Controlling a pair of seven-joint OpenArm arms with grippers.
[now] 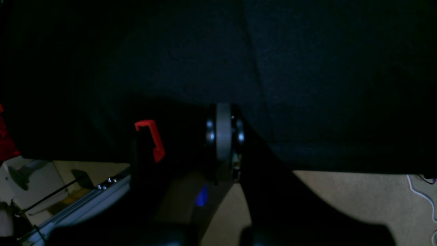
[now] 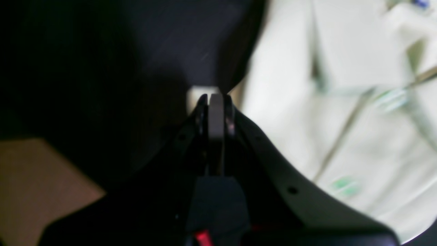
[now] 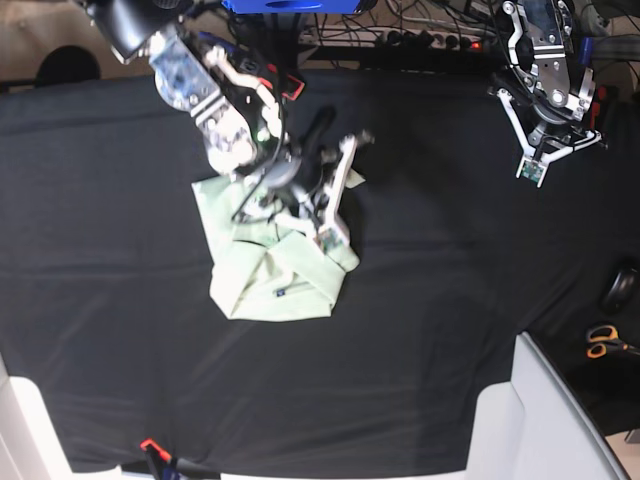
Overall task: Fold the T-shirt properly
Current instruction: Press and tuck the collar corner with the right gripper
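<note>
The T-shirt point(image 3: 268, 275) is pale mint green and lies folded into a compact, roughly rectangular bundle on the black cloth, a little toward ten o'clock from the middle of the base view. A tiny blue tag shows on its top layer toward six o'clock. Its far edge at twelve o'clock is hidden. In the right wrist view its blurred pale folds point(image 2: 358, 112) fill the three o'clock side.

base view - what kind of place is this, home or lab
Most likely a robotics lab bench. Two robot arms work over a table draped in a black tablecloth, with a power strip and tangled cables along the far edge, and a pale green T-shirt laid out as test material.
</note>
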